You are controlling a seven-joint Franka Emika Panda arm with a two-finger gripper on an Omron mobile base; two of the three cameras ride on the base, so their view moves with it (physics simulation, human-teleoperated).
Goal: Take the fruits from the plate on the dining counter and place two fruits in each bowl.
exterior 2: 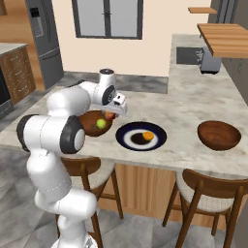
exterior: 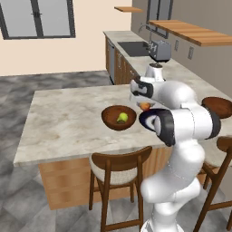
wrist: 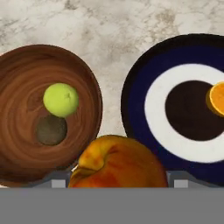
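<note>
Pincer (wrist: 117, 186) clamped on the red fruit (wrist: 117, 162), an apple-like thing with yellow streaks, seen large at the bottom of the hand view; from the right base view the same fruit (exterior 2: 111, 116) hangs under the hand, above the gap between the near bowl and the plate. Near bowl (wrist: 17, 131), deep brown wood, holds two fruits: the yellow-green one (wrist: 61, 99) and the dark brownish-green one (wrist: 51, 130), touching or nearly so, the dark one nearer the hand. Plate (wrist: 140, 87), navy with a pale ring and dark centre, sits just beside that bowl on the worktop (wrist: 109, 26), apart from it by a narrow strip of marble. Orange fruit (wrist: 217, 99) rests on the plate, at the edge of the dark centre. Second bowl (exterior 2: 219, 134) stands well apart, beyond the plate on the far side from the first. Wooden chairs (exterior 2: 206, 198) tucked under the worktop edge.
</note>
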